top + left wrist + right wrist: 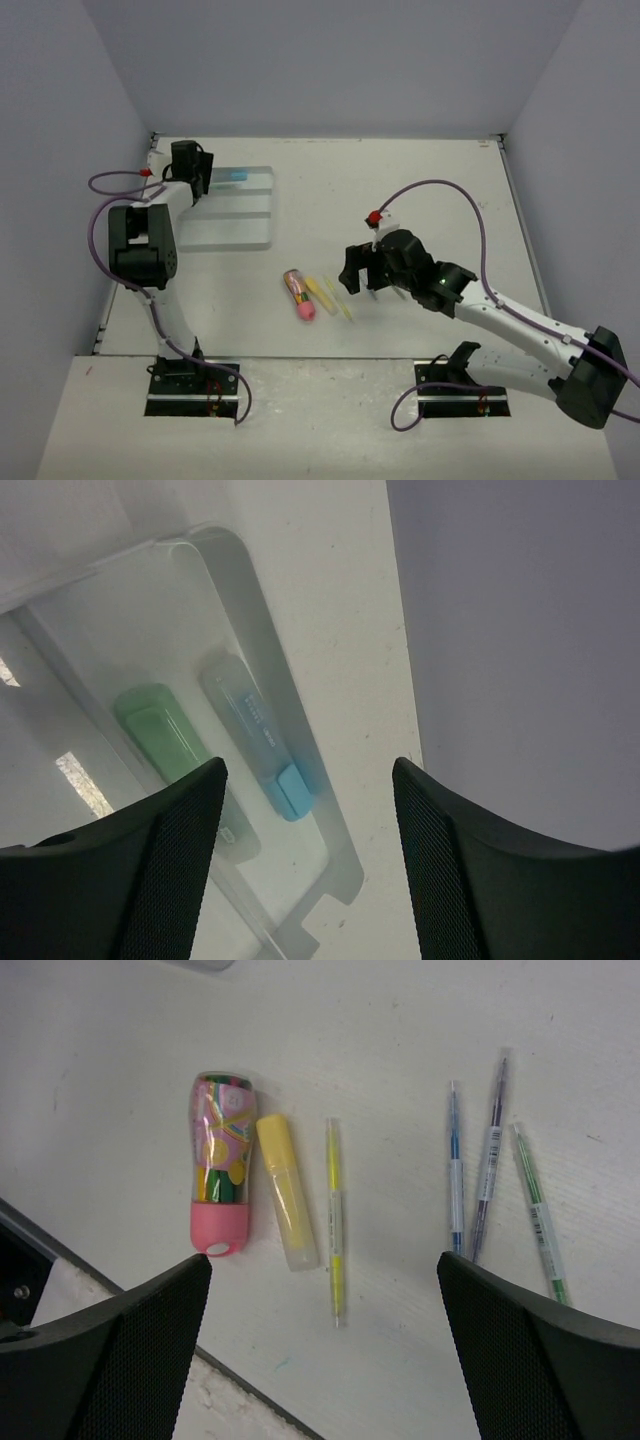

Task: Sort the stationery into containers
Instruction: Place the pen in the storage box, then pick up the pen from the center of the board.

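Left gripper (308, 772) stands open and empty above the tray (246, 592) holding a green marker (160, 730) beside a blue marker (256, 736); right gripper (322, 1265), wide open and empty, hangs over pens (335, 1222) on the table (400, 1040).

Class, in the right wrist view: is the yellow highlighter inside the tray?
No, the yellow highlighter lies on the table beside the pink-capped case.

A white table (400, 180) enclosed by plain lavender-grey walls (330, 60).

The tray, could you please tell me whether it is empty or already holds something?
Not empty: the left wrist view shows a green marker and a blue marker lying side by side inside the tray.
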Tool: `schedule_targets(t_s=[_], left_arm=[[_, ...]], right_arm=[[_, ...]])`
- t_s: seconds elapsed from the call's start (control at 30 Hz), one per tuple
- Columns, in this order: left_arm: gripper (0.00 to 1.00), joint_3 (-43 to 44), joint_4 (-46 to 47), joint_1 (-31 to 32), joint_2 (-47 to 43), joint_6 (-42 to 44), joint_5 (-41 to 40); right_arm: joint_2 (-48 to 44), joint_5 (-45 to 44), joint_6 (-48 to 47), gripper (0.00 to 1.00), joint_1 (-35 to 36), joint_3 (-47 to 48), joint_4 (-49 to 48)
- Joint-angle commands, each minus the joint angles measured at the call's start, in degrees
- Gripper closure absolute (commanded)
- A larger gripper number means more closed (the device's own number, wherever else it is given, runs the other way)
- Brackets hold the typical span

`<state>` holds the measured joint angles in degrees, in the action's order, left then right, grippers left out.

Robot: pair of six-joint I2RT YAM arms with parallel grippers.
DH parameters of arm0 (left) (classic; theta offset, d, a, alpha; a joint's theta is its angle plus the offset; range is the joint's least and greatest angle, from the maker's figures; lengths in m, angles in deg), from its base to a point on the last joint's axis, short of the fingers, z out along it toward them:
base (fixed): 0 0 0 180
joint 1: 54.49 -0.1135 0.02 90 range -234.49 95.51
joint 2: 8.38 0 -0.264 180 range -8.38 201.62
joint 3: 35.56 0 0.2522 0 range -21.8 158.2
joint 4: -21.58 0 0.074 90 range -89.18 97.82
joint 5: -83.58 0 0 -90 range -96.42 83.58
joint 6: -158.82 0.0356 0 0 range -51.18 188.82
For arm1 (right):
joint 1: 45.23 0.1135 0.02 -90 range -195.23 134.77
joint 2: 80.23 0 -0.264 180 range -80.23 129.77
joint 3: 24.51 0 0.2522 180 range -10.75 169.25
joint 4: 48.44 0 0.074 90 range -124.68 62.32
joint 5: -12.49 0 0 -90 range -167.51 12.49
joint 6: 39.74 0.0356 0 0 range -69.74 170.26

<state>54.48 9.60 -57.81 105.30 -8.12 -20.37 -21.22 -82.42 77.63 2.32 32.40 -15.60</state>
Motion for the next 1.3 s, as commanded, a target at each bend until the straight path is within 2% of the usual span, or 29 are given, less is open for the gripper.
schedule_targets(t_s=[0.0,0.13,0.2,0.23,0.27,0.33,0.43,0.57,0.7,0.77,1.07,1.17,1.2,1.27], left_arm=[[0.3,-2.6,2.3,-0.6,-4.4,0.0,2.4],[0.25,-8.6,5.2,-0.9,-14.1,2.3,8.7],[0.15,-9.9,4.8,-1.0,-20.1,7.3,13.5],[0.08,-10.4,4.8,-0.9,-20.2,7.4,16.6],[0.01,-11.3,4.4,-0.6,-23.0,12.4,21.3],[0.0,-14.1,4.2,0.9,-28.0,16.2,25.1],[0.0,-19.6,3.1,6.4,-34.9,22.7,24.9],[0.0,-26.3,0.3,9.5,-42.3,28.7,23.7],[0.0,-30.3,-0.8,10.0,-47.2,32.8,24.4],[0.0,-30.3,-4.6,10.0,-48.2,34.6,24.6],[0.0,-32.3,-9.1,10.0,-55.4,38.8,25.2],[0.0,-33.2,-10.0,10.0,-56.8,39.3,26.1],[0.0,-33.7,-9.8,10.0,-57.0,39.4,26.7],[0.0,-34.7,-9.4,10.0,-57.3,39.5,28.2]], right_arm=[[7.9,3.7,-2.6,0.08,0.1,5.8,0.5],[18.9,4.6,-4.1,0.26,0.2,11.4,2.8],[23.3,3.9,-4.7,0.39,0.4,14.0,3.6],[25.1,3.8,-5.0,0.43,0.5,14.9,4.0],[27.9,2.9,-5.4,0.48,0.8,16.4,4.6],[31.2,2.5,-5.8,0.53,1.4,18.2,5.1],[34.8,2.6,-5.9,0.57,3.5,20.5,5.6],[38.6,1.5,-4.9,0.59,6.4,22.4,6.3],[42.5,-0.8,-4.3,0.6,8.2,23.4,7.5],[43.8,-2.3,-4.0,0.61,8.9,24.1,8.7],[47.8,-4.1,-2.6,0.62,9.7,23.0,9.2],[47.7,-4.2,-2.2,0.7,9.8,22.0,8.6],[47.0,-4.3,-2.0,0.77,9.9,22.0,8.5],[45.2,-4.8,-1.7,1.0,10.0,22.1,8.5]])
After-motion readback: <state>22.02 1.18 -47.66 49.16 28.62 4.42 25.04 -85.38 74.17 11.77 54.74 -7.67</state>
